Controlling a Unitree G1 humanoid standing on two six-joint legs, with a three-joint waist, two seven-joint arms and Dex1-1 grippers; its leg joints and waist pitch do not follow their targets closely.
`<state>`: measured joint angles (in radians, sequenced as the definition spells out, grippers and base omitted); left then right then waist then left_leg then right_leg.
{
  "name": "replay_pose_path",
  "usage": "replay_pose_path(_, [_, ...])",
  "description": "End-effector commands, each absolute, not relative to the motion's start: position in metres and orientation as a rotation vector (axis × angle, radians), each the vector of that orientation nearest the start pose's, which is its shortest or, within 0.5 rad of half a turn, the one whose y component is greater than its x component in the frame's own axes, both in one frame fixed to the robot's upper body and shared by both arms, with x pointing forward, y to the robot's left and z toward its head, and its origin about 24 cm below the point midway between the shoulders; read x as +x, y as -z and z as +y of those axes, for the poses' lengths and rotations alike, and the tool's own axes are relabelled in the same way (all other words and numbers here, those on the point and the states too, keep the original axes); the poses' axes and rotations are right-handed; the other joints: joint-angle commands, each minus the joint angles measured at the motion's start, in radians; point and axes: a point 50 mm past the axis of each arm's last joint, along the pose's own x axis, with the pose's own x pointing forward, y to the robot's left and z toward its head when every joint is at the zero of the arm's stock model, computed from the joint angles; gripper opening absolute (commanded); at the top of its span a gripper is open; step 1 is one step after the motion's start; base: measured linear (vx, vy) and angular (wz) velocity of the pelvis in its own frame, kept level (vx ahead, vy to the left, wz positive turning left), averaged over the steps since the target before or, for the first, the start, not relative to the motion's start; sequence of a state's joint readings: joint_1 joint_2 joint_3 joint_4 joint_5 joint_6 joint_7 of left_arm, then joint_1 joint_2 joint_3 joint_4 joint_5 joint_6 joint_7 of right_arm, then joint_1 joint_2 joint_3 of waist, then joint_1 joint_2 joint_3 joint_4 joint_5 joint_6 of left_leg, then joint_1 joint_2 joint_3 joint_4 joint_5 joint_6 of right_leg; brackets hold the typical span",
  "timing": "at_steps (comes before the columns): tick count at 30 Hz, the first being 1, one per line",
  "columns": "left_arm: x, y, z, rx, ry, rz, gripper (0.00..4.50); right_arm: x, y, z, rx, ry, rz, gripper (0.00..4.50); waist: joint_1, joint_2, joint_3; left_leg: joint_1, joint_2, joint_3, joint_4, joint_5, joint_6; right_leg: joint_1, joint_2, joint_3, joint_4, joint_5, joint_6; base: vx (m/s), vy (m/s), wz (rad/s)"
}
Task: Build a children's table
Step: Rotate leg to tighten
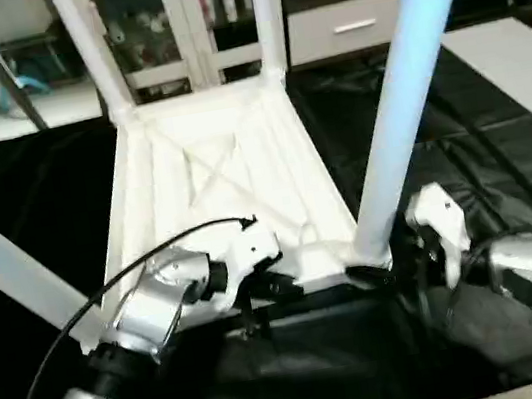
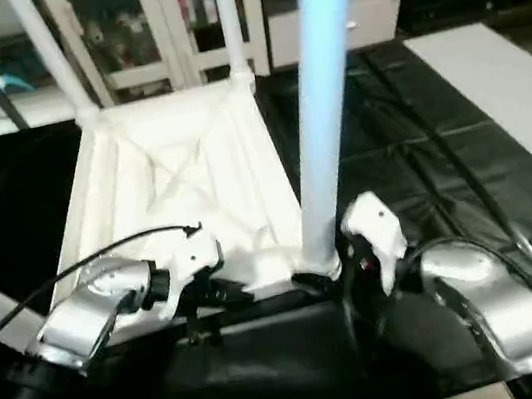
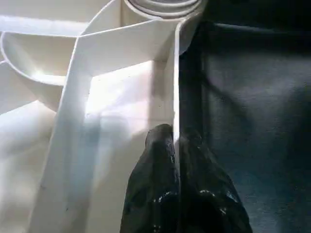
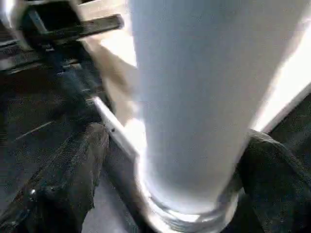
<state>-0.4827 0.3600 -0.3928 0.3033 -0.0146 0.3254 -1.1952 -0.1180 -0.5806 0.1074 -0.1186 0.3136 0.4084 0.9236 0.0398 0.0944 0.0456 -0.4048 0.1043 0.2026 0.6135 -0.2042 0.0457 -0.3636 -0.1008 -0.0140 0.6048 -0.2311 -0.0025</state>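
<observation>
The white tabletop (image 1: 210,168) lies underside up on the black-covered work table. Two legs (image 1: 85,46) (image 1: 268,17) stand in its far corner sockets. A third leg (image 1: 400,87) stands upright in the near right socket. A fourth leg (image 1: 3,261) slants out past the near left corner; its foot is hidden behind my left arm. My left gripper (image 3: 176,141) is shut on the tabletop's near rim (image 3: 176,73). My right gripper (image 4: 184,145) is open around the base of the near right leg, one finger (image 4: 82,165) standing clear of it.
The black cover (image 1: 462,158) stretches to the right, with a white board (image 1: 519,68) lying at its far right. Behind the table stands a white cabinet with drawers (image 1: 350,29). A black cable (image 1: 108,285) loops over my left forearm.
</observation>
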Motion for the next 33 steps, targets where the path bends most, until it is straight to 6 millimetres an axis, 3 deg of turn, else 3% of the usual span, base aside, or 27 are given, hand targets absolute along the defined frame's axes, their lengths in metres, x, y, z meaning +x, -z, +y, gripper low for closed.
replay_pose_path(1, [0.281,-0.050,0.097,0.340,1.504,0.507,0.00,0.243,-0.075,-0.174,-0.165,-1.088,0.347,4.21,-0.003,-0.018,-0.055,0.040,0.127,-0.065,-0.101,-0.243,0.040,0.014,-0.074,0.028,-0.062,-0.041,-0.237,0.000,0.000,0.00])
replay_pose_path(8, [0.280,-0.051,0.100,0.344,1.514,0.518,0.00,0.252,-0.071,-0.169,-0.162,-1.080,0.357,4.21,-0.007,-0.014,-0.057,0.043,0.125,-0.065,-0.102,-0.245,0.019,0.012,-0.069,0.026,-0.058,-0.023,-0.249,0.000,0.000,0.00])
replay_pose_path(13, [0.279,-0.051,0.101,0.342,1.515,0.521,0.00,0.256,-0.066,-0.170,-0.184,-1.080,0.387,3.84,-0.005,-0.016,-0.060,0.039,0.124,-0.063,-0.095,-0.187,0.043,0.018,-0.072,0.025,-0.051,0.050,-0.259,0.000,0.000,0.00])
replay_pose_path(19, [0.278,-0.050,0.101,0.342,1.511,0.525,0.00,0.255,-0.060,-0.174,-0.207,-1.088,0.421,3.25,-0.003,-0.020,-0.060,0.040,0.125,-0.062,-0.093,-0.187,0.058,0.018,-0.071,0.024,-0.052,0.020,-0.262,0.000,0.000,0.00])
replay_pose_path(25, [0.278,-0.050,0.102,0.341,1.507,0.527,0.00,0.252,-0.055,-0.177,-0.210,-1.098,0.447,2.76,0.000,-0.019,-0.062,0.041,0.125,-0.062,-0.090,-0.163,0.071,0.018,-0.071,0.023,-0.049,0.045,-0.266,0.000,0.000,0.00])
replay_pose_path(27, [0.278,-0.050,0.102,0.340,1.509,0.529,0.00,0.252,-0.054,-0.177,-0.208,-1.095,0.445,2.74,0.000,-0.013,-0.062,0.040,0.124,-0.062,-0.089,-0.163,0.072,0.018,-0.072,0.023,-0.049,0.045,-0.267,0.000,0.000,0.00])
replay_pose_path(31, [0.278,-0.049,0.103,0.344,1.510,0.535,0.00,0.255,-0.056,-0.176,-0.176,-1.073,0.410,2.72,-0.002,-0.017,-0.062,0.039,0.124,-0.062,-0.089,-0.170,0.073,0.019,-0.072,0.023,-0.049,0.042,-0.272,0.000,0.000,0.00])
replay_pose_path(33, [0.279,-0.048,0.103,0.348,1.498,0.540,0.00,0.257,-0.055,-0.175,-0.156,-1.038,0.388,2.72,-0.004,-0.012,-0.061,0.039,0.124,-0.063,-0.090,-0.180,0.067,0.019,-0.072,0.023,-0.050,0.028,-0.271,0.000,0.000,0.00])
